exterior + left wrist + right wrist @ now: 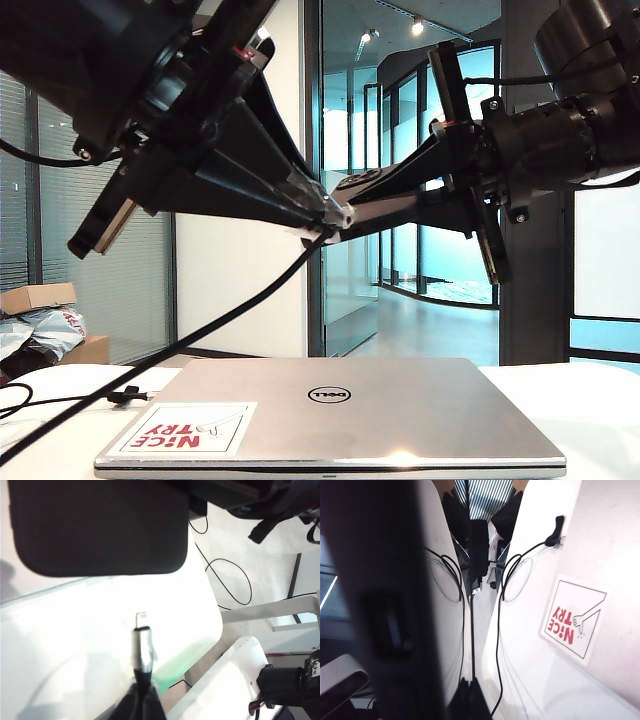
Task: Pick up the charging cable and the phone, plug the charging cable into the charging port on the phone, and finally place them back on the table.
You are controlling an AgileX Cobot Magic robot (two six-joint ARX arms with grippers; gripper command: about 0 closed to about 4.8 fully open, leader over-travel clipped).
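High at the centre of the exterior view, the left gripper [325, 208] is reaching in from the upper left, its fingers pressed together and pinching the silver-white plug end of the charging cable [200, 335], which is hanging down in a long black line toward the lower left corner. Meeting it from the upper right, the right gripper [350, 205] is clamping the phone [385, 200] edge-on, so the slab is showing only as a thin dark shape, its near end almost touching the plug. Whether the tip is sitting in the charging port cannot be told there. From the left wrist view, the plug tip [141, 617] is standing apart from the phone's [100, 525] rounded black edge filling the upper left. Below both arms, a silver laptop [400, 410] is lying closed on the white table [590, 400], a red-lettered sticker [185, 430] near its lower left corner, and the cable's tie strap [125, 395] is resting on the table just left of it
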